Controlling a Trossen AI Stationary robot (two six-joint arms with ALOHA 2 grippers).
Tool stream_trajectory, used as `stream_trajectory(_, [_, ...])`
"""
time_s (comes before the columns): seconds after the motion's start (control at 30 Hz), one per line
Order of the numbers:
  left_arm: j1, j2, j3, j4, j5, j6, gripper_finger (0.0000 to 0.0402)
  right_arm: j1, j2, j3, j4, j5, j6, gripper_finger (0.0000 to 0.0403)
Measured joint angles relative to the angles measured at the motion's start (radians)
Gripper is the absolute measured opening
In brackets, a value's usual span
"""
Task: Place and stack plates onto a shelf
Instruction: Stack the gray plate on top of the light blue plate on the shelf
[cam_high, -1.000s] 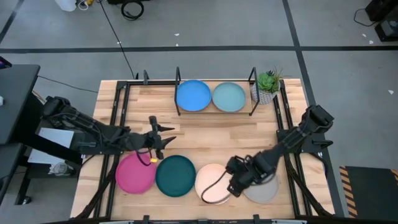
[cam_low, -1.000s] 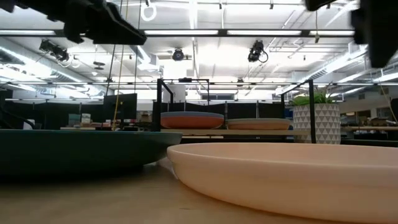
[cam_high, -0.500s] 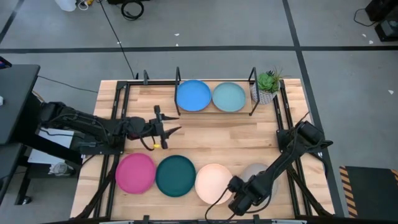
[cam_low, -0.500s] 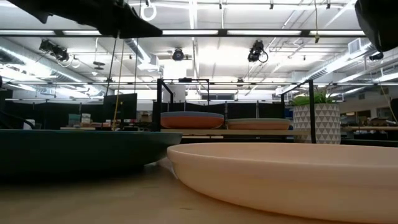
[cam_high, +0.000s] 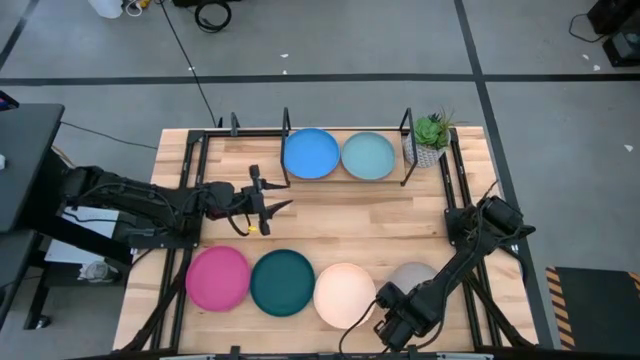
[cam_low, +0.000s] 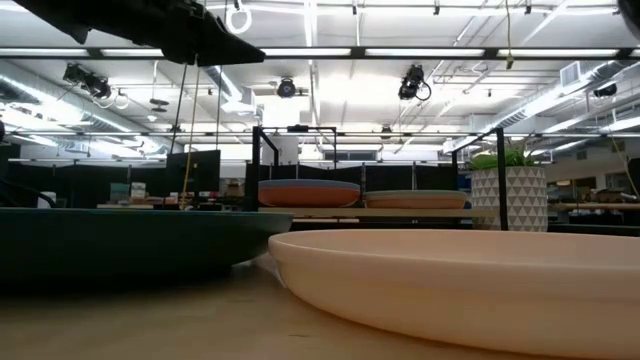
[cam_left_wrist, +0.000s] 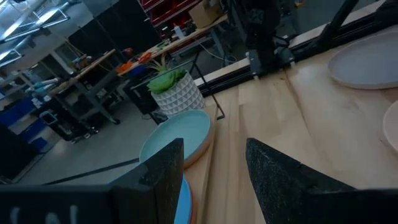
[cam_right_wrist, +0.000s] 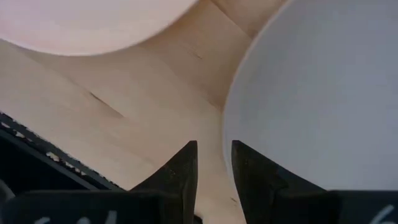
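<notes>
Right pincer (cam_high: 392, 327) sits low at the near edge of the surface (cam_high: 330, 225), fingers slightly parted with the rim of the grey plate (cam_right_wrist: 323, 106) lined up at the gap, nothing clamped. Grey plate lies flat at near right, just beside the cream plate (cam_high: 344, 294); dark teal plate (cam_high: 281, 282) and magenta plate (cam_high: 218, 277) continue the near row to the left.

Left pincer (cam_high: 262, 203) hovers mid-left, open and empty, aimed toward the shelf (cam_high: 346, 128), where the blue plate (cam_high: 311, 153) and light blue plate (cam_high: 368, 156) top two stacks.

Risks, as I judge them: thin rim and narrow gap, so a shallow bite could slip. A push could shove the grey plate into the cream one. The near edge is close, so a nudge could drop it off.

Plates are round with no long axis; all lie flat, open face up.
</notes>
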Motion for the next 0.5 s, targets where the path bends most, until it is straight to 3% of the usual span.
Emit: stream_trajectory(0.5, [0.007,0.0,0.0,-0.014,0.001,-0.01,0.018,0.038,0.001,-0.051,0.025,-0.02,0.055,0.0105])
